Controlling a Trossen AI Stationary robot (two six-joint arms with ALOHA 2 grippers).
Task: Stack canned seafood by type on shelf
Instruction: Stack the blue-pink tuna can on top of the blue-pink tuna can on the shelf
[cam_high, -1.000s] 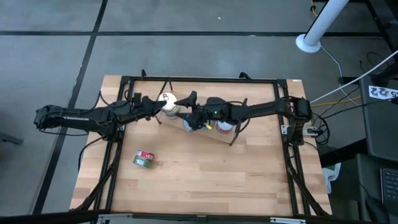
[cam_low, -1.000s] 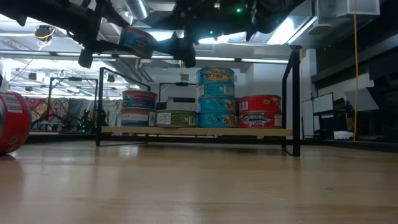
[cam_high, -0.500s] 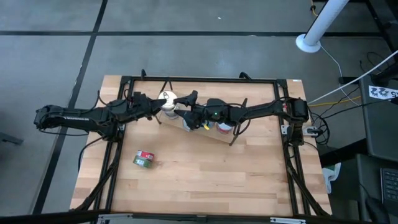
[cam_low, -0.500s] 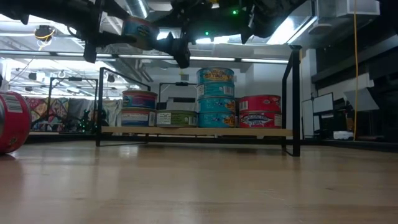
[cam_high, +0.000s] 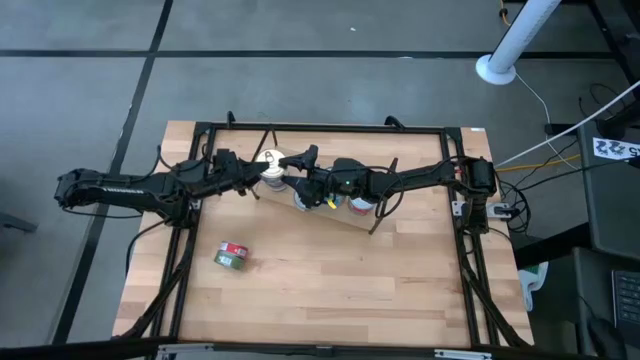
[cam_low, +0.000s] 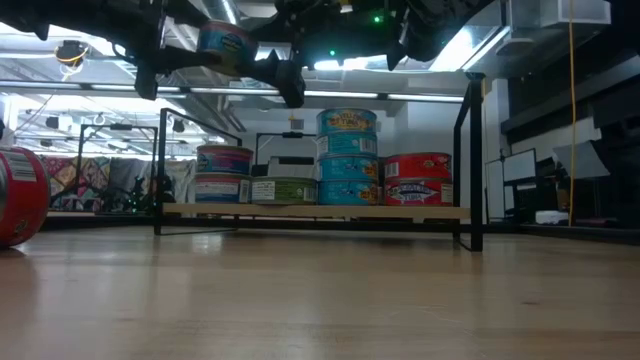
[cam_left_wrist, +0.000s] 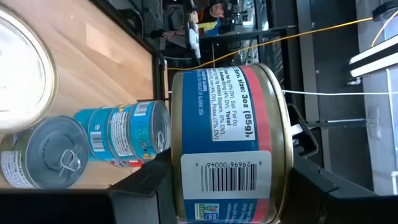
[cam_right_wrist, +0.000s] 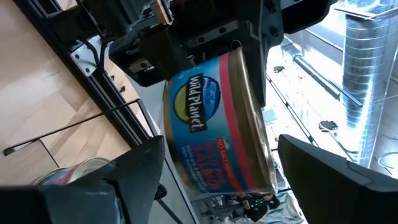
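Most tins (cam_low: 347, 157) sit stacked on the shelf (cam_low: 315, 211); the left tool (cam_high: 252, 179) grips a blue salmon tin (cam_left_wrist: 227, 144), right tool (cam_high: 296, 182) open, one red-green tin (cam_high: 232, 257) left on the counter (cam_high: 330, 290).

In the high view the two arms cover most of the shelf (cam_high: 352, 222) near the frame's centre, so the tins on it cannot be counted there. The small lettering on the red-green tin (cam_high: 231, 257) at lower left is too small to read. In the low view a red tin (cam_low: 20, 195) is cut by the left edge. In the left wrist view the held tin (cam_left_wrist: 227, 143) runs past the bottom edge, and a pale lid (cam_left_wrist: 22, 78) is cut at upper left.
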